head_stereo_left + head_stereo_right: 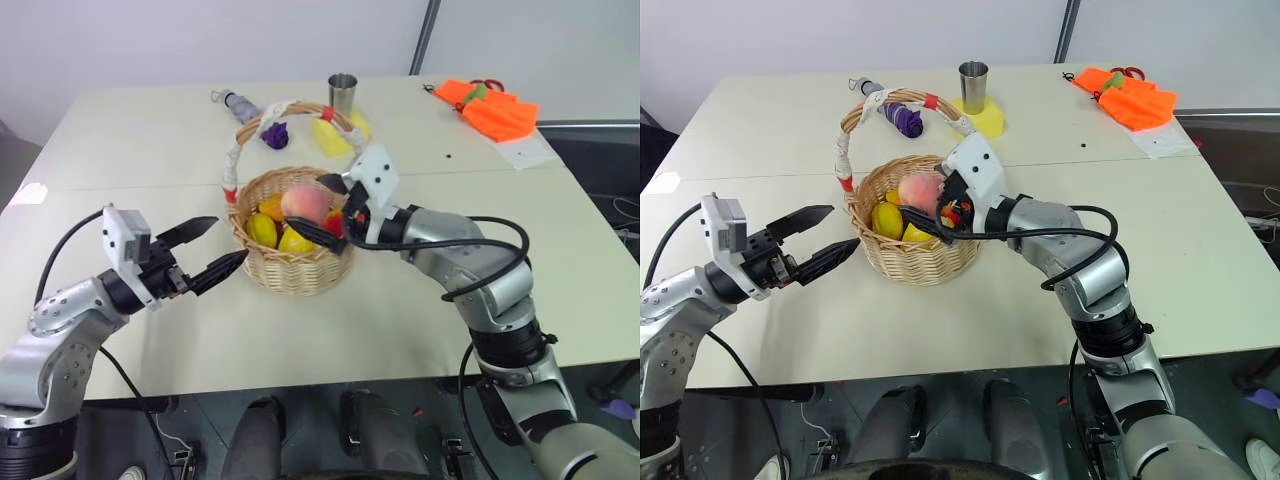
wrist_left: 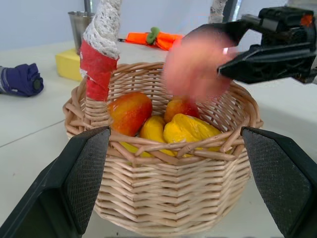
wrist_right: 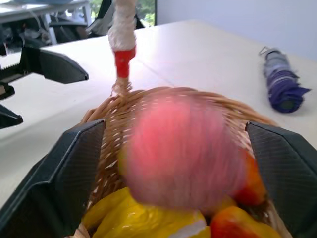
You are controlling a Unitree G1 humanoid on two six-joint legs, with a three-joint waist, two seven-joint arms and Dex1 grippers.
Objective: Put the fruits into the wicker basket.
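**A:** Wicker basket (image 1: 293, 262) sits mid-table, tall arched handle wrapped in white cloth with red tape at the left end and near the top. Where's the peach?

**B:** Peach (image 1: 306, 204) is over the basket's opening, above the fruit already inside, between the fingers of the right gripper (image 1: 332, 208). Blurred in both wrist views.

**A:** Gripped?

**B:** No. Right jaws are spread wide, and the right wrist view shows a gap between the peach and each pad. Can't tell if it touches the fruit underneath.

**A:** Lemon?

**B:** Glossy yellow lemon (image 2: 190, 130) is inside the basket, front part of the pile. Next to it are more yellow pieces and some red-orange fruits (image 2: 130, 112).

**A:** Left side?

**B:** Left gripper (image 1: 212, 249) hangs just beside the basket on the robot's left, pointing at its wall, jaws wide apart, nothing between them. Not touching the wicker.

**A:** Rest of the table?

**B:** Far side, behind the basket: steel cup (image 1: 342, 95), pale yellow block (image 1: 985, 121) in front of it, folded purple umbrella (image 1: 898, 114) lying flat. The left eye view also shows a small purple bunch (image 1: 276, 135) through the handle arch. Orange cloth (image 1: 490, 108) at the far right corner, well apart from everything, with a white sheet (image 1: 525, 152) just beside it.
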